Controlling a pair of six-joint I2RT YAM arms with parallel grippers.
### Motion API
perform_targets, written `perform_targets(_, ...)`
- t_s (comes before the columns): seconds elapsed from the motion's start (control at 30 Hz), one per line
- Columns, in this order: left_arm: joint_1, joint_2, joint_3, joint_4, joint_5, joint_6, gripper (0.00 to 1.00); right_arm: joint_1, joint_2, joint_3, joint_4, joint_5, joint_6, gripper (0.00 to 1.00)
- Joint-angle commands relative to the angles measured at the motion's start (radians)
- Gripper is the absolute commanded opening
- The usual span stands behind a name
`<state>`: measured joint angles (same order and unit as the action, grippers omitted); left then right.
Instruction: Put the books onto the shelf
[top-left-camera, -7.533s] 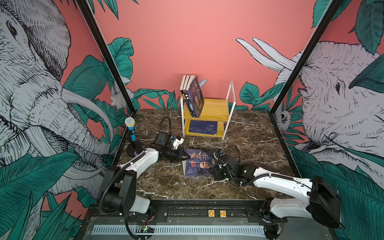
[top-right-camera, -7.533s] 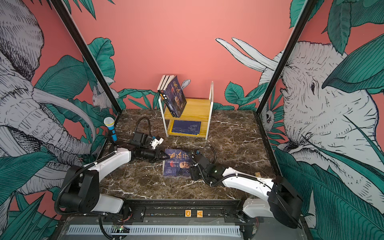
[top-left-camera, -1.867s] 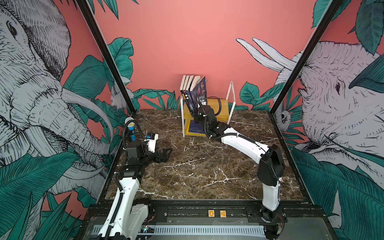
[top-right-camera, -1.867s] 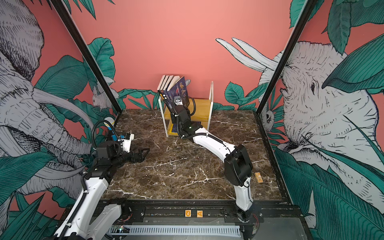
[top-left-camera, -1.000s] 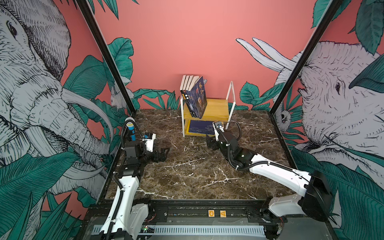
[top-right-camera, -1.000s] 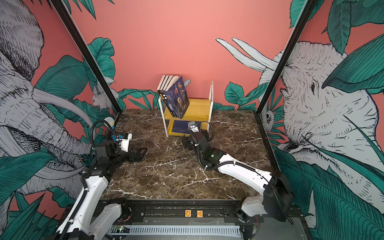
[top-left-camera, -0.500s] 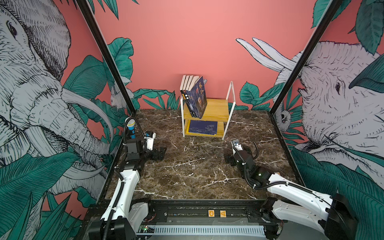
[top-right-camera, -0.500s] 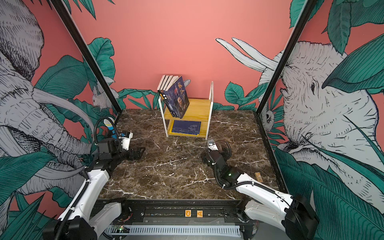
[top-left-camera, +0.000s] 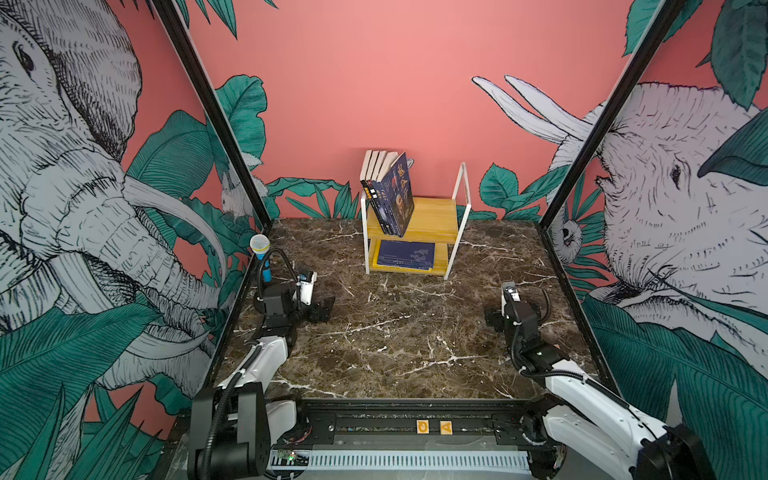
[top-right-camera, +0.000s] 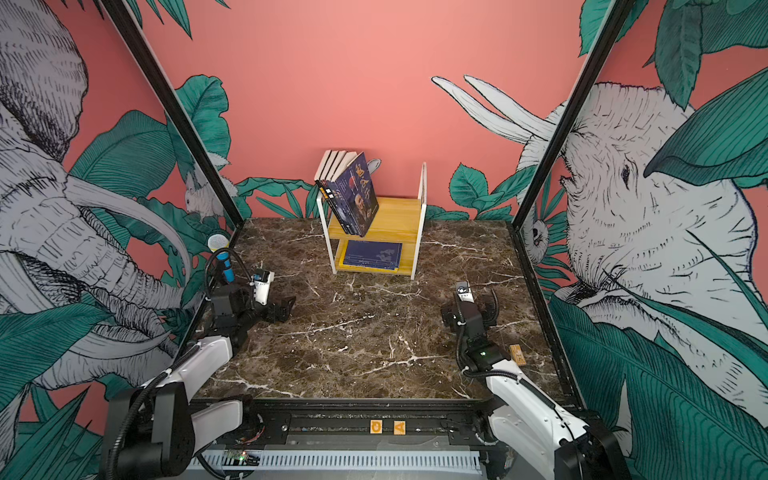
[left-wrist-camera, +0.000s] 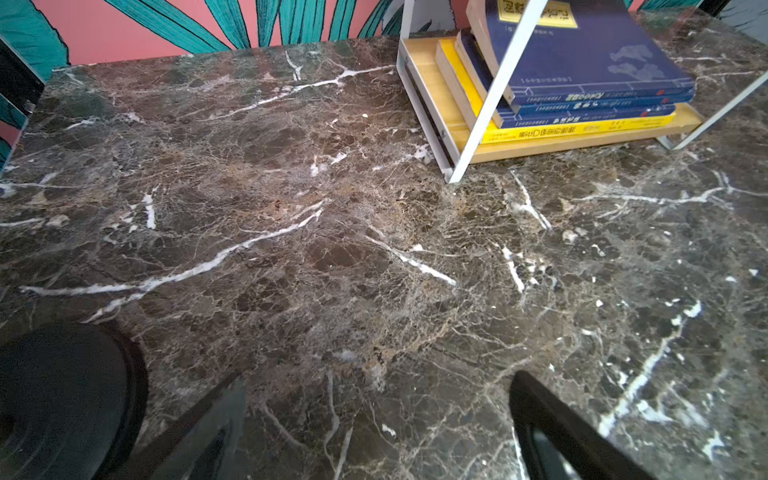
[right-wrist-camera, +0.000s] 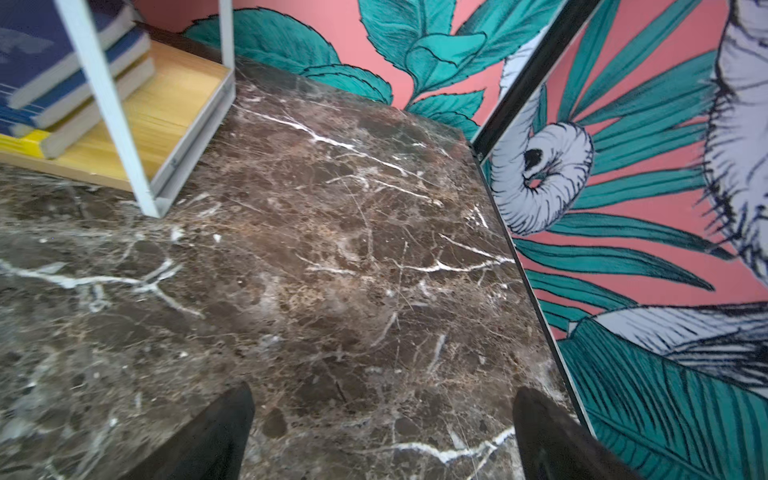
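Paperbacks (top-left-camera: 390, 195), thin and navy, leaned in a row on the upper board of the small shelf of yellowish wood in a white metal frame (top-left-camera: 436, 216); others lay in a flat stack (top-left-camera: 405, 253) on its lower board. None lay on the dark brown marble table (top-left-camera: 395, 340). I judged such books light and bendable, with smooth covers that may slip, so the stiffer spine edge seemed the best place to grasp. The left gripper (top-left-camera: 322, 309) and the right gripper (top-left-camera: 512, 312) stood low over the marble, jaws spread wide, holding nothing. Both wrist views showed the stack's spines, a yellow book (left-wrist-camera: 582, 129) undermost; only the top views showed the leaning row.
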<state>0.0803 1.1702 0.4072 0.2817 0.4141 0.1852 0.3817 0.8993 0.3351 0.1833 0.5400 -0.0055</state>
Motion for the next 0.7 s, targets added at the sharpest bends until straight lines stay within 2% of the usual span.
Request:
perform_targets(0.0, 0.002, 0.030, -0.056, 0.254, 0.036, 0.052, 1.00, -0.054, 0.020, -0.041, 0.173, 0.009, -0.027, 1.00)
perform_targets(0.13, -0.008, 0.104, -0.062, 0.366, 0.021, 0.023, 1.00, -0.090, 0.100, -0.088, 0.323, 0.011, -0.056, 1.00)
perform_targets(0.33, -0.029, 0.177, -0.064, 0.511, -0.044, -0.027, 1.00, -0.117, 0.297, -0.107, 0.611, 0.046, -0.105, 1.00)
perform_targets(0.47, -0.052, 0.247, -0.065, 0.602, -0.082, -0.024, 1.00, -0.149, 0.403, -0.077, 0.719, 0.003, -0.099, 1.00)
perform_targets(0.57, -0.076, 0.264, -0.074, 0.626, -0.154, -0.010, 1.00, -0.172, 0.459, -0.047, 0.745, -0.039, -0.078, 1.00)
perform_targets(0.67, -0.086, 0.316, -0.087, 0.713, -0.200, -0.018, 1.00, -0.188, 0.544, -0.041, 0.848, -0.073, -0.087, 1.00)
